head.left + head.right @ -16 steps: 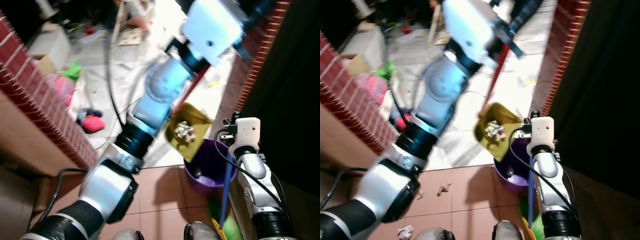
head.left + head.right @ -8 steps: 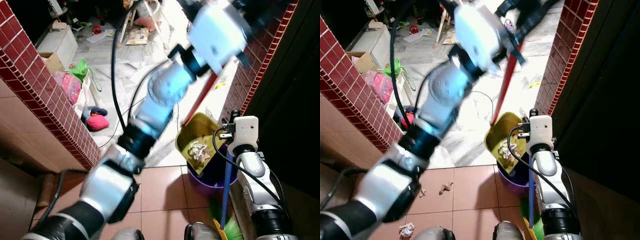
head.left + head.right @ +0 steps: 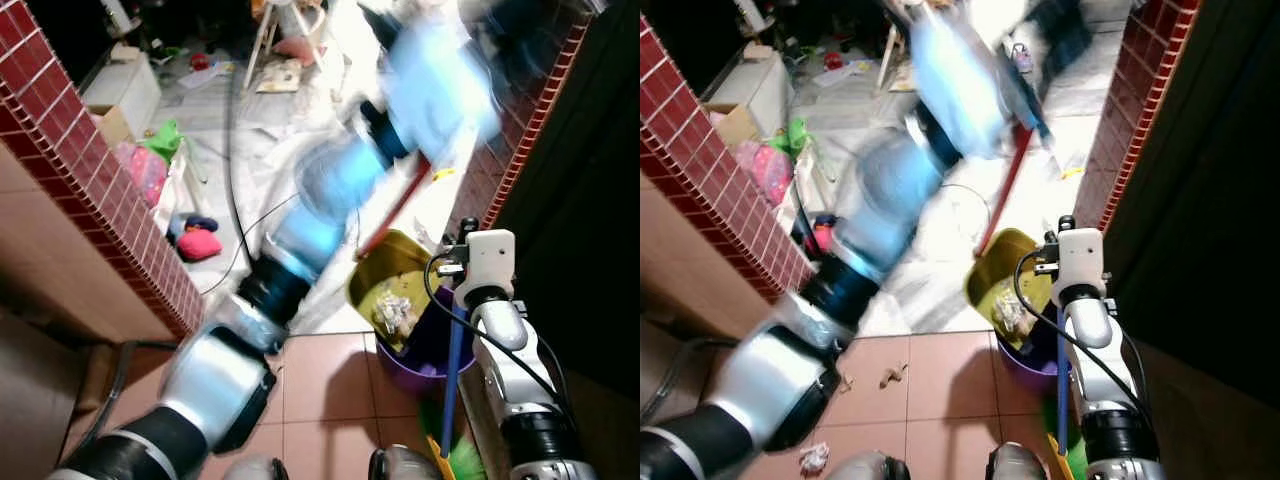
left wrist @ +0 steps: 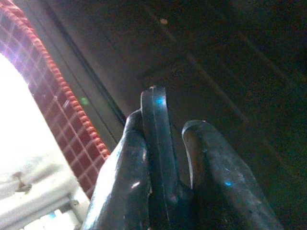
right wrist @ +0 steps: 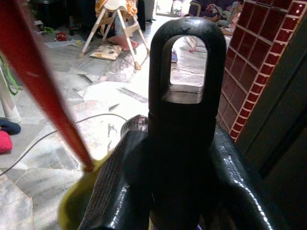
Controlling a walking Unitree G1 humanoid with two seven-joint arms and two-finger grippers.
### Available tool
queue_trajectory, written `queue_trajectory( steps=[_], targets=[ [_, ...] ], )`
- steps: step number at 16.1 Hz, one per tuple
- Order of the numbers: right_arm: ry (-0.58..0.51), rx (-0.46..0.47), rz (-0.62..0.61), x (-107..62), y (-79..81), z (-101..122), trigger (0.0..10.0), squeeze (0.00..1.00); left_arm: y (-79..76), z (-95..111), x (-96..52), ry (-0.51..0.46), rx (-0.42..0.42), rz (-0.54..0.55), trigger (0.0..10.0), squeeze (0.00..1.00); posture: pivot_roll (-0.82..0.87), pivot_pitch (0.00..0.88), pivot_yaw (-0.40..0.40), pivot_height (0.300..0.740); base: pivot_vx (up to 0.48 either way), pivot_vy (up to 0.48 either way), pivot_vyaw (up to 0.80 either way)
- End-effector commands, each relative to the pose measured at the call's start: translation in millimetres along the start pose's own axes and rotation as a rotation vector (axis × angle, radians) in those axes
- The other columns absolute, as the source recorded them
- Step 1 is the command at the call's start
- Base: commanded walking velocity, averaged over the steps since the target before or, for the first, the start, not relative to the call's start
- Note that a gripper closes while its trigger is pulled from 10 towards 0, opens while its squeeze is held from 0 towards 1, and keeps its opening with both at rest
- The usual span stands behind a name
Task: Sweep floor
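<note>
My left arm is raised and blurred with motion. Its gripper [image 4: 172,124] is shut on the flat black end of the dustpan's red handle [image 3: 400,205]. The yellow-green dustpan [image 3: 395,275] hangs tilted over the purple bucket [image 3: 420,365], with crumpled paper scraps [image 3: 392,310] lying in it. My right gripper [image 5: 184,143] is shut around the black looped top of the broom. The broom's blue handle [image 3: 452,370] runs down to green bristles [image 3: 462,462] beside the bucket.
A red brick wall [image 3: 90,190] stands to my left and a brick door post [image 3: 520,130] to my right. Beyond the doorway lie a black cable [image 3: 235,200], a pink bag [image 3: 145,170] and a cardboard box [image 3: 120,85]. Paper scraps [image 3: 813,457] lie on the tiles.
The dustpan still hangs over the bucket. The left arm keeps swinging. The right arm and broom stay put.
</note>
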State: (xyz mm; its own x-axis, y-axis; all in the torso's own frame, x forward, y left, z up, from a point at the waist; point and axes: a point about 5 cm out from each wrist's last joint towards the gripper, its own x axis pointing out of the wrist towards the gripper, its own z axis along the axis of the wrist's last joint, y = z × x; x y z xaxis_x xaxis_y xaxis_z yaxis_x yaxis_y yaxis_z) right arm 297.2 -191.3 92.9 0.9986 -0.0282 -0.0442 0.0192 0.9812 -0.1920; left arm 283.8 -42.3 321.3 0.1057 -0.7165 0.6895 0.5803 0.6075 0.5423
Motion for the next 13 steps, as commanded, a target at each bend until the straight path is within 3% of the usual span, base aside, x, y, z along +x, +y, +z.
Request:
queue_trajectory(
  steps=[1,2,3,4,5,6,9,10,11,13],
  targets=[
    [-0.041,0.0,-0.012,3.5,-1.3,7.9,10.0,0.0,4.8,1.9,8.9,0.01,-0.016,-0.014,10.0,0.0,-0.14,0.0,0.049,0.74,0.0,0.0,0.0],
    [-0.043,-0.002,-0.006,4.2,1.1,8.0,10.0,0.0,-16.0,12.3,4.5,-0.07,0.09,-0.151,10.0,0.0,-0.14,0.0,0.058,0.74,0.0,0.0,0.0],
    [-0.053,-0.004,-0.001,4.5,2.8,9.5,10.0,0.0,15.0,8.2,10.1,-0.026,0.021,0.041,10.0,0.0,-0.15,0.0,0.062,0.74,0.0,0.0,0.0],
    [-0.05,-0.002,-0.013,5.7,-1.2,8.7,10.0,0.0,12.3,-0.7,14.2,0.029,-0.059,-0.006,10.0,0.0,-0.12,0.0,0.047,0.74,0.0,0.0,0.0],
    [-0.046,-0.002,-0.014,5.8,-0.7,7.7,10.0,0.0,-7.4,3.8,10.5,-0.008,-0.022,-0.119,10.0,0.0,-0.12,0.0,0.051,0.74,0.0,0.0,0.0],
    [-0.06,0.0,-0.015,6.9,1.7,10.0,10.0,0.0,2.5,4.8,6.5,-0.008,-0.027,0.03,10.0,0.0,-0.14,0.0,0.063,0.74,0.0,0.0,0.0],
    [-0.061,0.003,-0.03,7.2,0.2,10.1,10.0,0.0,62.5,1.9,4.2,0.041,0.065,0.316,10.0,0.0,-0.14,0.0,0.062,0.74,0.0,0.0,0.0],
    [-0.062,0.0,-0.027,6.6,0.8,9.6,10.0,0.0,102.0,5.2,-1.9,0.068,0.084,0.502,10.0,0.0,-0.13,0.0,0.058,0.74,0.0,0.0,0.0],
    [-0.065,0.0,-0.027,7.1,0.8,9.6,10.0,0.0,128.4,11.2,-11.3,0.074,0.127,0.616,10.0,0.0,-0.13,0.0,0.054,0.74,0.0,0.0,0.0],
    [-0.067,0.001,-0.03,8.6,0.8,10.2,10.0,0.0,148.1,21.5,-16.1,0.059,0.153,0.7,10.0,0.0,-0.12,0.0,0.047,0.74,0.0,0.0,0.0]
  ],
)
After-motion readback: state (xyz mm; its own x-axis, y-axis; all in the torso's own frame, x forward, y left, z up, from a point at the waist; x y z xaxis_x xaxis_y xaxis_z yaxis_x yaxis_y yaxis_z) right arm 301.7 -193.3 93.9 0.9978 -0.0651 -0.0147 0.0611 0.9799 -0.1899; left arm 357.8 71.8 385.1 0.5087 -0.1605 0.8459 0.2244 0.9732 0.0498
